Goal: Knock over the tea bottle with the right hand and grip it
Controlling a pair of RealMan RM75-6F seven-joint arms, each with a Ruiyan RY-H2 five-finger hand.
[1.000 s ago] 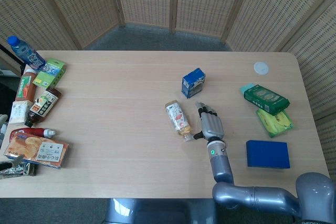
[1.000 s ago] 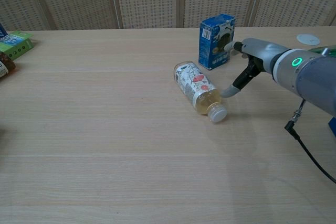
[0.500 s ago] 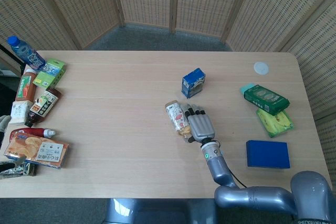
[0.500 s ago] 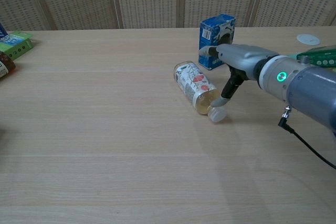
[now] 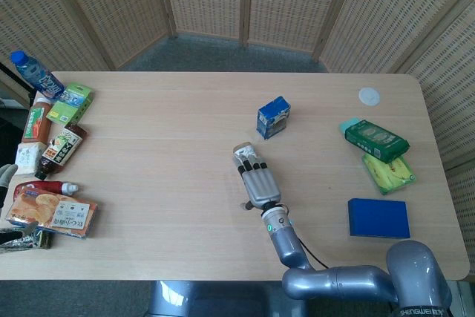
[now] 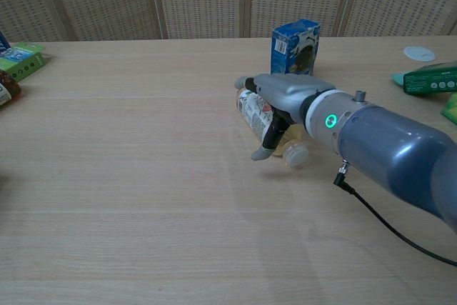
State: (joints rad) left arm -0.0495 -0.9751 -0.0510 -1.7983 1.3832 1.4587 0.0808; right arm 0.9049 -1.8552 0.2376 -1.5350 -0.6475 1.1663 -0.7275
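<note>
One bottle (image 5: 245,157) matters here, and in the head view it lies on its side just below the centre of the frame, mostly hidden under the right hand (image 5: 257,181), which is laid flat along it with only the bottle's upper end showing past the fingertips. A blue carton (image 5: 272,117) stands close by, up and to the right, and other packets lie well apart along the left and right edges of the table (image 5: 163,183). The left hand just shows at the far left edge of this view. In the chest view, the bottle (image 6: 251,110) lies right of centre with its cap (image 6: 295,154) toward the camera, and the right hand (image 6: 275,112) arches over its body, fingers pointing left and the thumb hanging down on the near side beside the label. The fingers look spread and not wrapped round, so the hand appears released, resting over the bottle rather than grasping it, though contact underneath is hidden. The knocking-over looks done; gripping is the step in hand. To do it well, the hand should settle squarely over the labelled middle, keep the thumb low on the near side, and curl both sides together so the round bottle cannot roll toward the carton (image 6: 293,44).
</note>
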